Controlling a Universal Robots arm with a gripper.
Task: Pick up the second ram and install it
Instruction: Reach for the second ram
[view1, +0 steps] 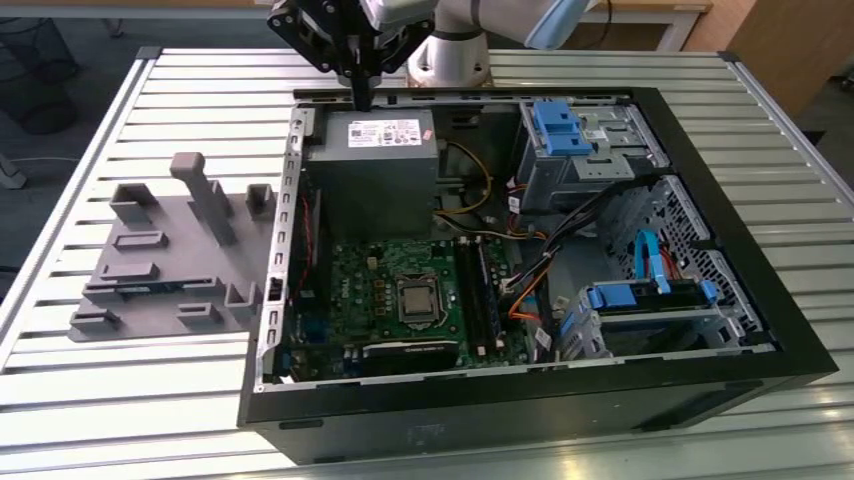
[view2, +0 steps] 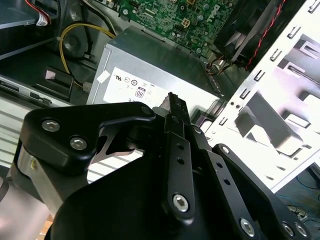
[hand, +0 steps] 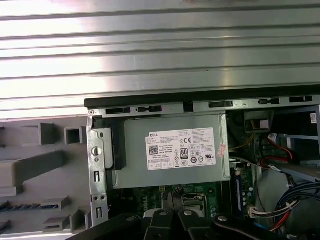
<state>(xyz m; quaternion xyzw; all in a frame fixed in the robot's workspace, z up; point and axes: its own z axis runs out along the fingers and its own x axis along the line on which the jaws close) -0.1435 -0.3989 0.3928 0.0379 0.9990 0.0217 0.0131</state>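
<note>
Surface: a table (view1: 120, 420) of long silvery metal slats with grooves between them covers most of the exterior view. In the first wrist view its slats (hand: 160, 50) run across the upper half.

Room: in the exterior view a dark wire basket (view1: 30, 60) stands on the grey floor (view1: 147, 25) at the upper left. A wooden panel (view1: 787, 50) is at the upper right.

Computer case (view1: 747, 370): black, lying open on its side at centre and right of the table.

Inside the case: a grey power supply (view1: 380, 170) sits in the upper middle and a green motherboard (view1: 380, 290) below it. Blue drive brackets (view1: 558, 128) are at the upper right.

Holder tray (view1: 160, 310): grey, with upright blocks, flat on the table just beside the case's left wall.

Second ram (hand: 50, 204): in the first wrist view, at the lower left, a blue-green edge shows in a slotted block of the holder tray (hand: 65, 185). I cannot tell more of it.

Arm (view1: 467, 20): comes in from the top centre of the exterior view.

Gripper (view1: 360, 98): hangs over the case's upper rim, above the power supply's top edge and well apart from the tray.

Fingers: closed tip to tip in both wrist views (view2: 175, 102) (hand: 172, 197), pointing at the power supply (hand: 170, 170).
</note>
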